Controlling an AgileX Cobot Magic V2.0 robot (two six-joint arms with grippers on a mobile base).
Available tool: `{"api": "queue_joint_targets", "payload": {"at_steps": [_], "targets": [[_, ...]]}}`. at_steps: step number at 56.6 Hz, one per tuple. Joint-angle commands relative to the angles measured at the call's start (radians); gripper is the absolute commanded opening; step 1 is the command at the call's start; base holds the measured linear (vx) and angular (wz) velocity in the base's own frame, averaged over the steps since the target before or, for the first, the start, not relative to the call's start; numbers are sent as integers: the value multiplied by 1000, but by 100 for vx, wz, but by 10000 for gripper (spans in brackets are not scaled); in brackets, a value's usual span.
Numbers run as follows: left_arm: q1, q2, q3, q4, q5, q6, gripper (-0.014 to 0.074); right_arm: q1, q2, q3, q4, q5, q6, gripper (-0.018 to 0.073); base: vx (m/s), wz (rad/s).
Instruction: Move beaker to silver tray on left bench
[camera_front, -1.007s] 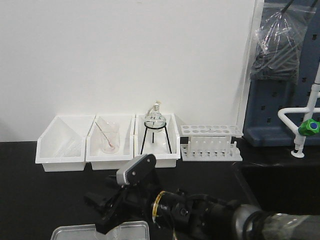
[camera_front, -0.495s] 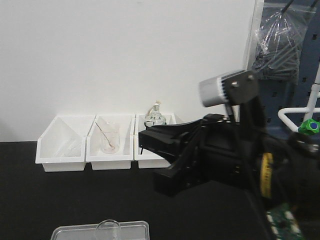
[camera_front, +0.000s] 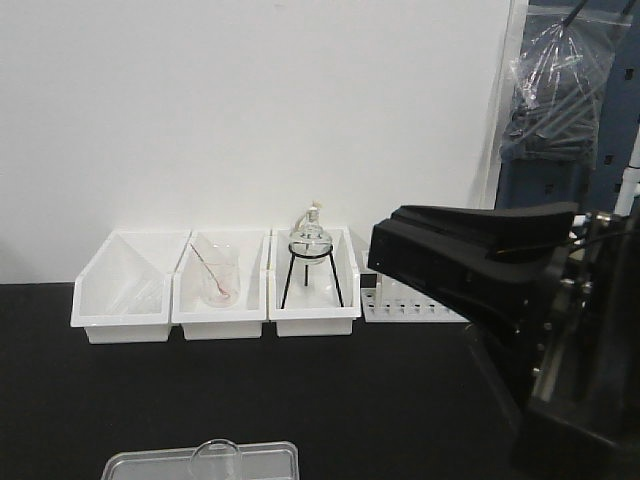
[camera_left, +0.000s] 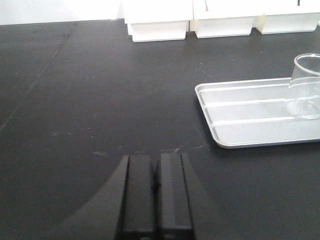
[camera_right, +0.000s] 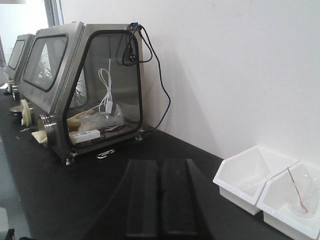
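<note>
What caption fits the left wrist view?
Shut left gripper facing bare black bench, with the beaker standing in the silver tray off to the right.

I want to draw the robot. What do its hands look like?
Both are black. The left gripper and right gripper each have two flat, straight, matte fingers like long bars. In the front view, the right arm is a chunky black block with thin cables near its top.

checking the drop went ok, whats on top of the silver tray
Only the beaker, standing upright near the middle of the silver tray. The rest of the ribbed surface in view is bare. The tray's far end runs out of the left wrist view, and the front view cuts off the tray's near side.
</note>
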Motion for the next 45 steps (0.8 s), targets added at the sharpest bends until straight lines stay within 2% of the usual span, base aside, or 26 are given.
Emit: {"api": "queue_joint_targets", "payload": {"at_steps": [1,15,19,24,26,29,31,36,41,44,45], "targets": [[-6,-16,28,0,-80,-1,1,-7,-29,-28,-6,35,4,-8,0,0],[-6,-16,28,0,-80,-1,1,-7,-57,-28,13,77,91,-8,0,0],[-6,-16,28,0,-80,-1,1,-7,-52,-28,65,114,64,-8,0,0],[-6,-16,28,0,-80,-1,1,-7,-48,-28,205,173,-73,-8,0,0],[-6,-16,28,0,-80,-1,1,-7,-44,-28,275,201,-163,-8,0,0],[-6,-16,28,0,-80,-1,1,-7,-39,-28,415,260,-351,-8,0,0],[-6,-16,28,0,-80,-1,1,-7,-32,-28,520,316,-513,-8,0,0],[-6,-16,28,0,-80,-1,1,-7,-28,-28,915,486,-934,-8,0,0],[-6,-16,28,0,-80,-1,1,-7,-28,-28,1230,686,-1320,-8,0,0],[-6,-16,28,0,-80,-1,1,-7,-34,-28,1354,808,-1512,-8,0,0],[-6,-16,28,0,-80,-1,1,-7,-37,-28,1375,837,-1547,-8,0,0]]}}
